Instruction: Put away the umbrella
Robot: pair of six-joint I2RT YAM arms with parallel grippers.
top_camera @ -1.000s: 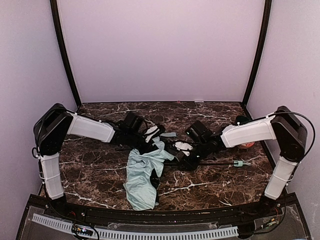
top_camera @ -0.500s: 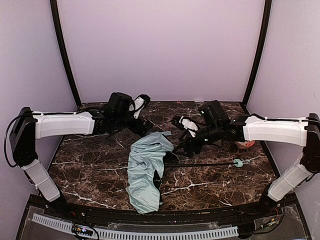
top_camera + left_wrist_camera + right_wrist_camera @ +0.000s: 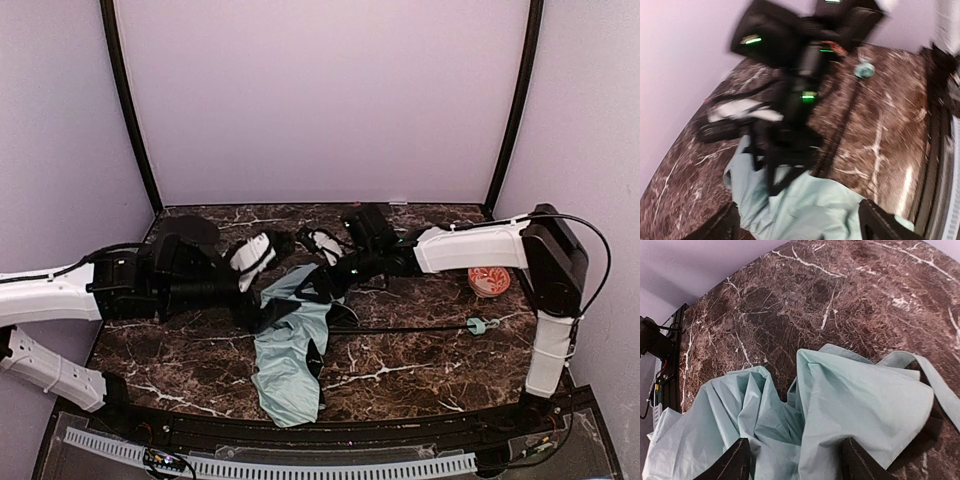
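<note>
The dark marble-patterned table (image 3: 430, 365) carries the umbrella (image 3: 288, 355): crumpled mint fabric near the centre, thin black shaft (image 3: 410, 329) running right to the handle (image 3: 478, 326). A round orange-and-white object (image 3: 490, 281) lies near the right edge.

— What does the room look like?
— A small booth. The back wall (image 3: 320, 100) is plain and pale, with a lilac cast from soft, even light. The left wall (image 3: 50, 130) and right wall (image 3: 590, 120) are the same.
— Any frame?
— Two black posts, the left post (image 3: 128, 110) and the right post (image 3: 515, 100), lean outward from the back corners.
— And the furniture?
— One table (image 3: 430, 365), dark brown marble pattern with white veins. A white perforated strip (image 3: 300, 468) runs along its black near edge.
</note>
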